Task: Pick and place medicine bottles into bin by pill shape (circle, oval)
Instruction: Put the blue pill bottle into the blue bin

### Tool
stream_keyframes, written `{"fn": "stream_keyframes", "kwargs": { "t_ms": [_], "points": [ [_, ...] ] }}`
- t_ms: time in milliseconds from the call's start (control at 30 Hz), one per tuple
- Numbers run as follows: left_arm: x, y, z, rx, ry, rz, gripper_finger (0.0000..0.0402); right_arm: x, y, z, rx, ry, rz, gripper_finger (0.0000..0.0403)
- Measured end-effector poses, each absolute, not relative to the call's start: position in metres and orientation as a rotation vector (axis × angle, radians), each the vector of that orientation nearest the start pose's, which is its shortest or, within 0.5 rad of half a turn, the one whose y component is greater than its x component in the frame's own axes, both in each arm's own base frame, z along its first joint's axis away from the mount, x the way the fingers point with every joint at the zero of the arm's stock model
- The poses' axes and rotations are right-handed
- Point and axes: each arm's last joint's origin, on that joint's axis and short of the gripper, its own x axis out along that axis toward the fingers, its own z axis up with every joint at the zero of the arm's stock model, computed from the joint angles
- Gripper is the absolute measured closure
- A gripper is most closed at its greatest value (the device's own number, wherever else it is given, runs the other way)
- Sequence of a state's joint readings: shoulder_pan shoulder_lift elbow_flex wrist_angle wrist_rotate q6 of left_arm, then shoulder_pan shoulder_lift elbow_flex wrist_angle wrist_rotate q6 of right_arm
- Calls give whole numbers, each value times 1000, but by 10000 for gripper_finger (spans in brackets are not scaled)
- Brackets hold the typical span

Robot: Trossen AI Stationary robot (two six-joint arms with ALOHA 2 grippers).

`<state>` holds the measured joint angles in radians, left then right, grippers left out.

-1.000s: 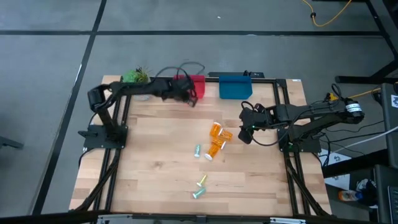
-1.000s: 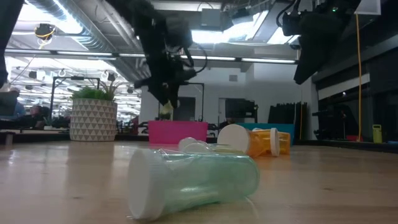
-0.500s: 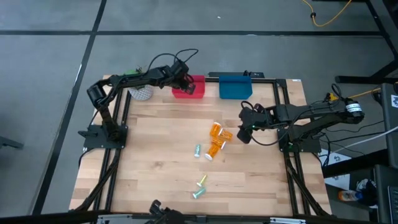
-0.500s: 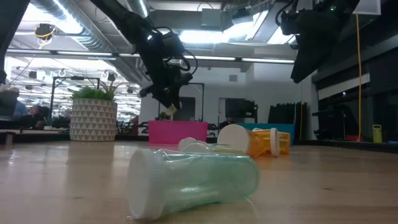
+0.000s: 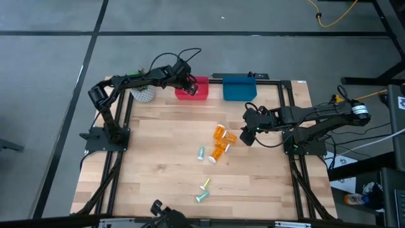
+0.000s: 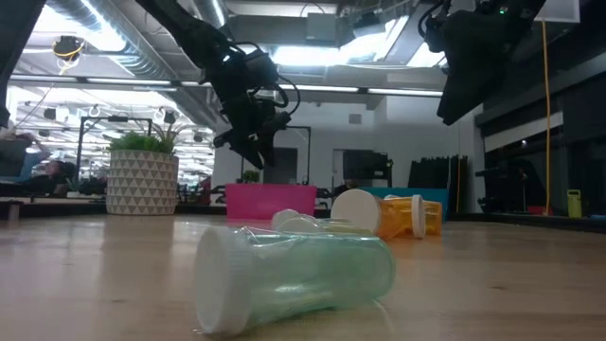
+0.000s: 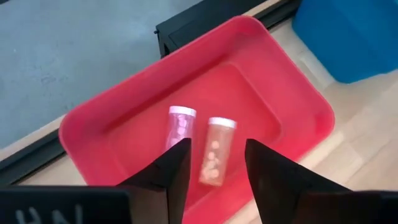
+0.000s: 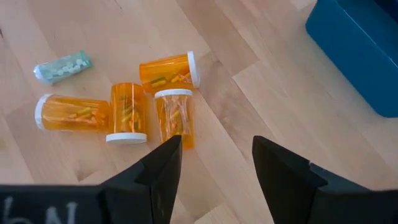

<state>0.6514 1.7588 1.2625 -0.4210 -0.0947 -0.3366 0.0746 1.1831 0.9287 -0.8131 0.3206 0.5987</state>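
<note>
My left gripper (image 7: 214, 167) hangs open over the red bin (image 7: 273, 87) at the table's far edge, touching nothing. Two slim vials lie on the bin's floor: a purple one (image 7: 179, 126) and a paler one (image 7: 217, 151) straight below the fingers. My right gripper (image 8: 214, 163) stands open above several orange bottles with white caps (image 8: 127, 112), which lie on their sides mid-table (image 5: 221, 140). A teal vial (image 8: 62, 66) lies next to them. Two more vials (image 5: 203, 190) lie near the table's front, one of them filling the low view (image 6: 294, 275).
A blue bin (image 5: 239, 87) stands right of the red bin (image 5: 197, 82) at the far edge. A potted plant (image 5: 143, 92) stands at the far left, close to my left arm. Black frame rails run along the table's sides. The bare wood between the bottles and the bins is free.
My left gripper has swung toward the far edge, over the red bin, carrying a small pale vial. It has then opened and let go, and the vial now lies in the red bin beside the purple one.
</note>
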Motion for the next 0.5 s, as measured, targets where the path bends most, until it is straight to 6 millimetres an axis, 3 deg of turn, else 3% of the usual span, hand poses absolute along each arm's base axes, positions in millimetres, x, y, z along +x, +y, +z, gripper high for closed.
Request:
{"fn": "stream_keyframes", "kwargs": {
  "t_ms": [233, 500],
  "points": [
    [301, 219, 222, -568, 778, 829, 257, 218, 7, 261, 330, 940, -523, 205],
    [327, 171, 220, -515, 846, 687, 256, 218, 7, 261, 329, 941, -523, 205]
  ]
}}
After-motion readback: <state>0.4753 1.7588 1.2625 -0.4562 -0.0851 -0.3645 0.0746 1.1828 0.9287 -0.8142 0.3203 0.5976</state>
